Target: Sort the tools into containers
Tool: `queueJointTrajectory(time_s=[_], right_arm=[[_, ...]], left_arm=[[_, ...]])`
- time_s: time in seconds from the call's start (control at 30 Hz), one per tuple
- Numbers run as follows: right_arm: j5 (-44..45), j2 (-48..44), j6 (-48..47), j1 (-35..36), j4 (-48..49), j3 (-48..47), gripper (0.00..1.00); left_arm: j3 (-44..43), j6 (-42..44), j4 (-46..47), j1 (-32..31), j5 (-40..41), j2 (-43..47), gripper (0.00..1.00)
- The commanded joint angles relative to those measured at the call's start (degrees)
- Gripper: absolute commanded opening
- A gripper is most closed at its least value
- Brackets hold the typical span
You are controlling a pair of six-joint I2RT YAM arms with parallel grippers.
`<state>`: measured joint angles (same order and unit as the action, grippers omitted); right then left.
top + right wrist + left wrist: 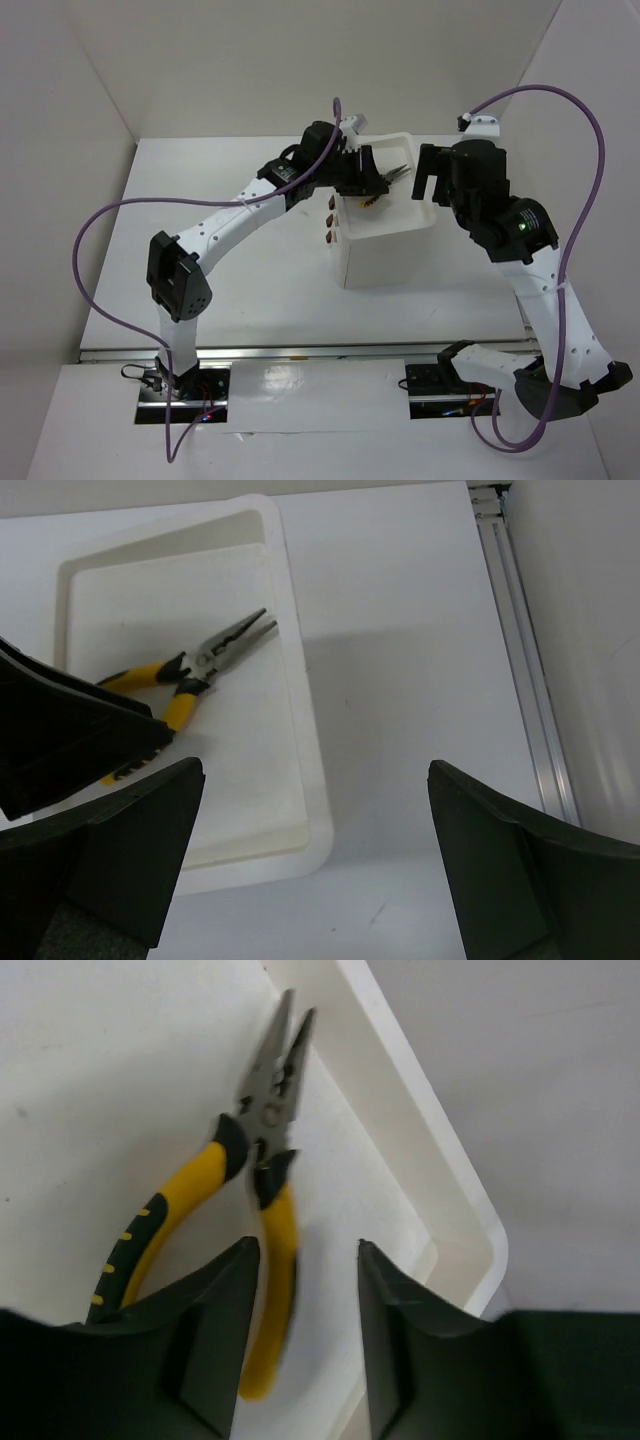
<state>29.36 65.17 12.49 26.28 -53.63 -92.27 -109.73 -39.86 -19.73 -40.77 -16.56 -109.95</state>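
Note:
The yellow-and-black-handled pliers (265, 1120) lie in the shallow top tray (420, 1130) of the white box unit (385, 262), nose toward the right rim. My left gripper (306, 1245) hangs just over the pliers' handles. It is open, and one blurred yellow handle sits between the fingers, close to the left one. My right gripper (315, 768) is wide open and empty over the tray's right edge (285, 600) and the table. It sees the pliers (205, 660) in the tray. In the top view both grippers (368, 180) (430, 178) hover at the tray (425, 218). No other tools are in view.
The box's drawers face left, their dark brown knobs (330, 218) in a column. White walls enclose the table on the left, back and right. A metal rail (520, 660) runs along the table's right edge.

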Motion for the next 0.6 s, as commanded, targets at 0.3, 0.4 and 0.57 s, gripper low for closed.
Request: queueJointTrajectory(time_s=[0.3,0.4,0.57], right_arm=[[3.32,-3.72,-0.10,0.52,0.63,1.65,1.00],[3.33,-6.54,0.43,0.52,0.63,2.18,1.00],[4.39,-11.45,0.43,0.52,0.10,3.32,1.00]], left_arm=[[6.71,6.28,-6.78,-0.18,19.06,22.98,0.85],[9.61,6.98,-13.56,0.34,26.81,31.26,0.92],[20.42,4.71,-26.56,0.87,43.26,51.36,1.00]])
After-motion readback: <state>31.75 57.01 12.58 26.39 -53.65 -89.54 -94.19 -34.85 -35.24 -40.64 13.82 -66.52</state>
